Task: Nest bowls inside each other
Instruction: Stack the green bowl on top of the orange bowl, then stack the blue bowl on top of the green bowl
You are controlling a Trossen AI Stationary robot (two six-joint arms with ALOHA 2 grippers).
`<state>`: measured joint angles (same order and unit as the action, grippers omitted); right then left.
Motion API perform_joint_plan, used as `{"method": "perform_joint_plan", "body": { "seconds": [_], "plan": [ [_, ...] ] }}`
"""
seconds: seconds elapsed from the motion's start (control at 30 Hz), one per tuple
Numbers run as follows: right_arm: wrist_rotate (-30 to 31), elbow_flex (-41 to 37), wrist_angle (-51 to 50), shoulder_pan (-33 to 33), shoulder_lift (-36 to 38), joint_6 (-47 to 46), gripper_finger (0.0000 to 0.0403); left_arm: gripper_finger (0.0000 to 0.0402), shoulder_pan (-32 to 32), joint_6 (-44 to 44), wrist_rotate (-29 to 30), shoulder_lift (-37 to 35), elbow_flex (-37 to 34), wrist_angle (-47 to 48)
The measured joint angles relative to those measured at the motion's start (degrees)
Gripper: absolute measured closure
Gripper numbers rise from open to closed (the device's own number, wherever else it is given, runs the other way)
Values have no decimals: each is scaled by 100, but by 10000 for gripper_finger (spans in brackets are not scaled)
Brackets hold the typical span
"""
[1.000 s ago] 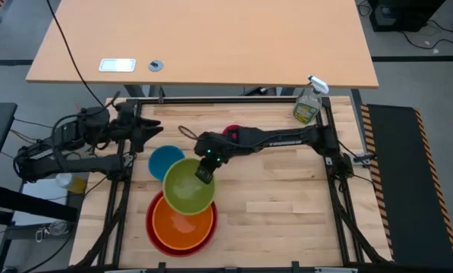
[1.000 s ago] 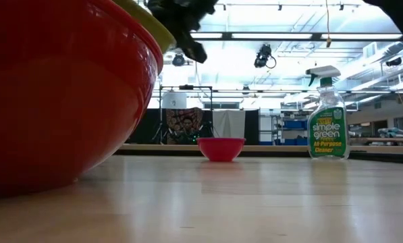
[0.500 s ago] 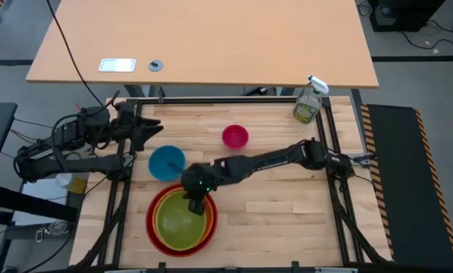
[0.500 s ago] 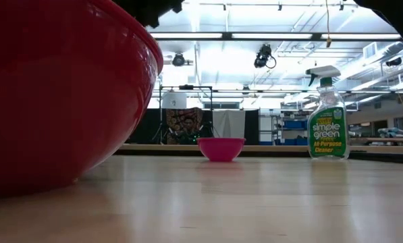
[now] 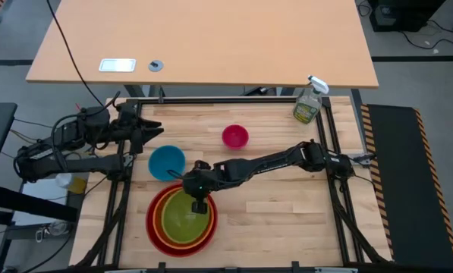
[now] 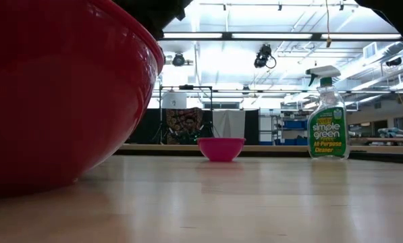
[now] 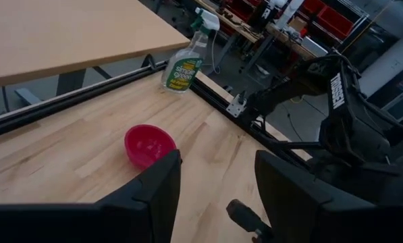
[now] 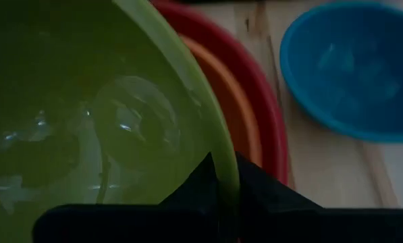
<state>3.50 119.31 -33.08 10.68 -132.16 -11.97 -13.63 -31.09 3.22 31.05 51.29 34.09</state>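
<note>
A spray bottle (image 6: 327, 118) standing on the table is showing a label reading "simple green All-Purpose Cleaner".

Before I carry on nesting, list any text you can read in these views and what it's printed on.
"simple green" – label of the spray bottle, low view.
"All-Purpose Cleaner" – same label, lower lines.
Same bottle's label in the left wrist view: too small to read.
White lettering on the right arm, left wrist view: too blurred to read.
The bowls carry no text.
</note>
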Motion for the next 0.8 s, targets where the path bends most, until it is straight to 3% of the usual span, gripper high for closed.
{"method": "perform_joint_plan", "body": {
  "seconds": [0.2, 0.5, 0.8],
  "plan": [
    [-264, 0, -300, -43, 0, -148, 339, 209, 0, 24, -7, -9, 0, 3],
    [-583, 16, -297, -223, 79, -336, 265, 209, 0, 90, -7, -9, 0, 129],
    [-767, 929, -1383, -379, 120, 18, 239, 209, 0, 170, -7, -6, 0, 448]
  ]
}}
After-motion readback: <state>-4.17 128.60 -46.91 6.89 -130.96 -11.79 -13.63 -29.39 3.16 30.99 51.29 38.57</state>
